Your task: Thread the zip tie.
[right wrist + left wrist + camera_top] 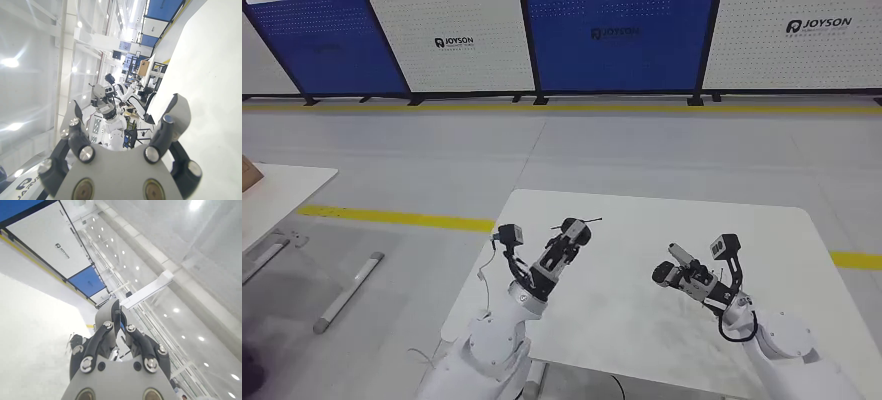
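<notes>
A thin black zip tie sticks out sideways from my left gripper, which hovers over the left half of the white table. In the left wrist view the left gripper is shut, its fingertips pressed together on a thin dark strip. My right gripper hovers over the right half of the table, a short way from the left one and facing it. In the right wrist view the right gripper is open with nothing between its fingers, and the left gripper appears farther off.
The table's near edge lies close to both arms. A second white table with a cardboard box corner stands at the far left, and a grey bar lies on the floor between the tables.
</notes>
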You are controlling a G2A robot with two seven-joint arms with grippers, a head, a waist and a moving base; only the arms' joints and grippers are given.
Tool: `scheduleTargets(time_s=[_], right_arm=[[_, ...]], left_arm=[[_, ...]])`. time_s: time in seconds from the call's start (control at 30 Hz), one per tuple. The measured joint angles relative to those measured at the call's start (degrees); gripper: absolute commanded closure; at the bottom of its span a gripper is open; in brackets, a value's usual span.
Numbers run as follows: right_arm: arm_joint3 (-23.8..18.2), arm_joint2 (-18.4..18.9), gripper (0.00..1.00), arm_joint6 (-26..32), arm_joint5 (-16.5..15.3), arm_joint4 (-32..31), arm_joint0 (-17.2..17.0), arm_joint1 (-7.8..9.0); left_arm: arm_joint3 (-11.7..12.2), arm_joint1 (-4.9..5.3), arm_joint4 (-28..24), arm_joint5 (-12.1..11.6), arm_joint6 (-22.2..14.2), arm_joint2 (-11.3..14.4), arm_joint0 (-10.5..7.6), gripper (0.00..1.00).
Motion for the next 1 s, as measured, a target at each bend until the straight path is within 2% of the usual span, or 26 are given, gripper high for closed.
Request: scheduleTargets(time_s=[0.13,0.23,0.33,0.43,0.5,0.57,0.63,0.73,0.87,0.93,1.0], right_arm=[[0.0,0.0,0.0,0.0,0.0,0.0,0.0,0.0],[0.0,0.0,0.0,0.0,0.0,0.0,0.0,0.0],[0.0,0.0,0.0,0.0,0.0,0.0,0.0,0.0],[0.0,0.0,0.0,0.0,0.0,0.0,0.0,0.0],[0.0,0.0,0.0,0.0,0.0,0.0,0.0,0.0],[0.0,0.0,0.0,0.0,0.0,0.0,0.0,0.0],[0.0,0.0,0.0,0.0,0.0,0.0,0.0,0.0],[0.0,0.0,0.0,0.0,0.0,0.0,0.0,0.0],[0.0,0.0,0.0,0.0,0.0,0.0,0.0,0.0],[0.0,0.0,0.0,0.0,0.0,0.0,0.0,0.0],[0.0,0.0,0.0,0.0,0.0,0.0,0.0,0.0]], left_arm=[[-4.6,0.2,-3.11,-1.43,-0.64,-1.94,2.32,1.0],[-7.28,0.37,-3.57,-1.78,-1.61,-3.04,3.88,1.0],[-8.64,0.49,-2.97,-1.76,-2.63,-3.52,4.99,1.0],[-8.03,0.58,-0.89,-1.32,-3.47,-3.21,5.4,1.0],[-6.4,0.52,1.43,-0.26,-2.96,-2.34,4.87,1.0],[-3.0,0.29,4.43,1.66,-2.12,-0.21,3.4,1.0],[1.31,-0.04,6.39,3.62,-1.52,2.4,1.07,1.0],[7.46,-0.62,7.8,5.28,-0.43,6.01,-2.47,1.0],[14.38,-1.34,9.32,6.41,1.16,9.7,-6.21,1.0],[17.09,-1.71,8.41,6.58,1.86,10.95,-7.74,1.0],[18.57,-1.92,7.18,6.44,2.25,11.45,-8.58,1.0]])
